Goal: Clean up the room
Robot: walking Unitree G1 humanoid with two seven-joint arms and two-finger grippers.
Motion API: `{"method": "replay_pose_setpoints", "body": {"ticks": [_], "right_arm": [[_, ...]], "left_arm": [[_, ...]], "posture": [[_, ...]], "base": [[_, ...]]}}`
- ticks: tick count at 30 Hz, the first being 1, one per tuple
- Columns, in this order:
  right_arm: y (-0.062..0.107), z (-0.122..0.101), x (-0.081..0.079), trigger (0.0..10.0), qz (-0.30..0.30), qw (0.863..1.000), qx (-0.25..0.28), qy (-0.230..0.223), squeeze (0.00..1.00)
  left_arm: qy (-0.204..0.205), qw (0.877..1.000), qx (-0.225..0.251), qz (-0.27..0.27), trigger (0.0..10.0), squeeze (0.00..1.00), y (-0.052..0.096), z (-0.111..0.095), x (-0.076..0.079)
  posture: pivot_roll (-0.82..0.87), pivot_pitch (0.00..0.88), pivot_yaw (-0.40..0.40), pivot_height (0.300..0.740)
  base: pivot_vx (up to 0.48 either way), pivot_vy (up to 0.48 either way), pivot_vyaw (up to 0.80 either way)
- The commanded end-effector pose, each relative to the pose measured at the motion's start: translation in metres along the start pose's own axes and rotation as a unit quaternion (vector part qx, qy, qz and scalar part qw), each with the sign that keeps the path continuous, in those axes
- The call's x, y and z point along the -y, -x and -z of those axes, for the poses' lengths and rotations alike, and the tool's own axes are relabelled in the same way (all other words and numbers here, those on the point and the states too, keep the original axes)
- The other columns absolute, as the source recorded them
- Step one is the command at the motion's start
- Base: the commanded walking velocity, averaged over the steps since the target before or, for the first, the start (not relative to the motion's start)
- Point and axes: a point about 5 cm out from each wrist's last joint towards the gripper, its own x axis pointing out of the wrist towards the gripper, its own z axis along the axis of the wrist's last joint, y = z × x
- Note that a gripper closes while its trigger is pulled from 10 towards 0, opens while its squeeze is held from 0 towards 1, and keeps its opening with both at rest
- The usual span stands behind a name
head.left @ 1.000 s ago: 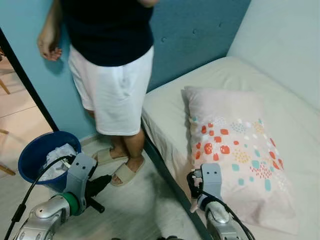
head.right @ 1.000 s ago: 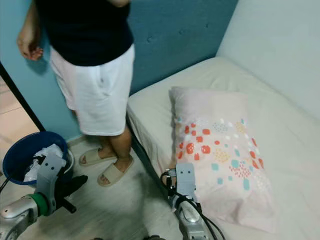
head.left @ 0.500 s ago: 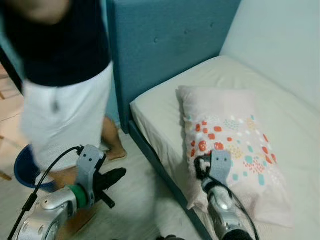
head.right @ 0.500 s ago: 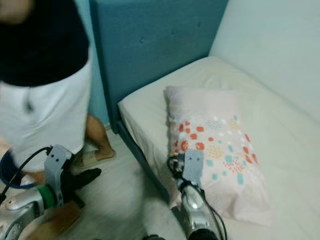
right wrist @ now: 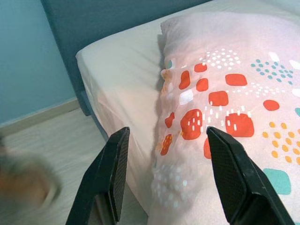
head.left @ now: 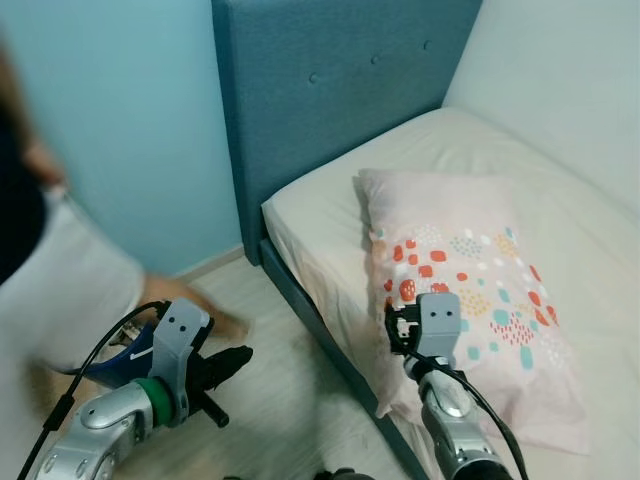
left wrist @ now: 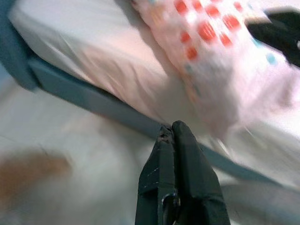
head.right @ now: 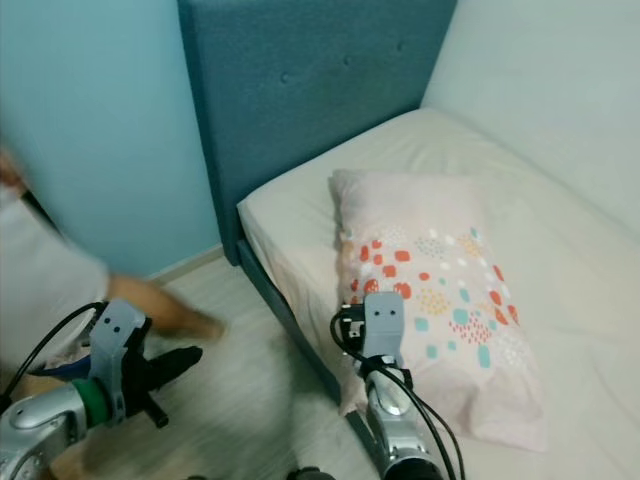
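One patterned pillow [head.left: 470, 300] lies at the bed's [head.left: 320, 220] near edge; right gripper [right wrist: 168, 178] jaws spread, left gripper [left wrist: 172, 136] jaws pressed together.

patterned pillow [head.right: 425, 285] on bed [head.right: 290, 215], blue headboard [head.right: 300, 90]

Blurred person [head.left: 50, 270] at left, teal headboard [head.left: 330, 90], pale wooden floor [head.left: 280, 400]

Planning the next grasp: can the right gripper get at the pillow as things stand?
Probably yes. The right gripper is open and points at the left side of the pillow on the bed, with nothing between them.
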Motion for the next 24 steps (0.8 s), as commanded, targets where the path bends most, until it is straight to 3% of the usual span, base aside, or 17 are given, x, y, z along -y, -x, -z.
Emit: {"method": "replay_pose_setpoints", "body": {"ticks": [1, 4, 5, 8, 10, 13, 16, 24], "right_arm": [[0.005, 0.007, -0.004, 10.0, -0.007, 1.0, -0.013, 0.0, 0.0], [0.007, 0.007, -0.005, 10.0, -0.013, 1.0, -0.013, -0.004, 0.0], [0.008, 0.002, -0.01, 10.0, -0.035, 0.999, -0.001, -0.002, 0.0], [0.006, -0.002, -0.014, 10.0, -0.046, 0.999, 0.011, 0.004, 0.0], [0.006, -0.002, -0.015, 10.0, -0.046, 0.999, 0.014, 0.006, 0.0], [0.005, -0.006, -0.019, 10.0, -0.064, 0.998, 0.025, 0.005, 0.0], [0.005, -0.007, -0.02, 10.0, -0.068, 0.997, 0.027, 0.005, 0.0], [0.006, -0.007, -0.025, 10.0, -0.077, 0.997, 0.028, 0.005, 0.0]], "left_arm": [[-0.005, 0.999, 0.007, -0.045, 10.0, 0.0, -0.003, -0.002, -0.008], [-0.003, 0.997, 0.023, -0.08, 10.0, 0.0, -0.009, -0.007, -0.012], [0.006, 0.991, 0.051, -0.12, 10.0, 0.0, -0.022, -0.019, -0.017], [0.006, 0.989, 0.062, -0.134, 10.0, 0.0, -0.027, -0.024, -0.018], [0.006, 0.989, 0.063, -0.136, 10.0, 0.0, -0.028, -0.024, -0.018], [-0.002, 0.975, 0.072, -0.208, 10.0, 0.0, -0.03, -0.028, -0.029], [-0.003, 0.972, 0.073, -0.224, 10.0, 0.0, -0.031, -0.029, -0.032], [-0.006, 0.964, 0.079, -0.253, 10.0, 0.0, -0.032, -0.029, -0.035]], "posture": [[0.02, 0.068, 0.028, 0.74], [0.02, 0.069, 0.025, 0.74], [0.02, 0.068, 0.024, 0.74], [0.02, 0.068, 0.024, 0.74], [0.02, 0.068, 0.024, 0.74], [0.02, 0.07, 0.02, 0.74], [0.02, 0.07, 0.019, 0.74], [0.02, 0.071, 0.018, 0.74]], "base": [[0.0, 0.0, 0.0], [0.0, 0.0, 0.0], [0.0, 0.0, 0.0], [0.0, 0.0, 0.0], [0.0, 0.0, 0.0], [0.0, 0.0, 0.0], [0.0, 0.0, 0.0], [0.355, 0.0, 0.0]]}}
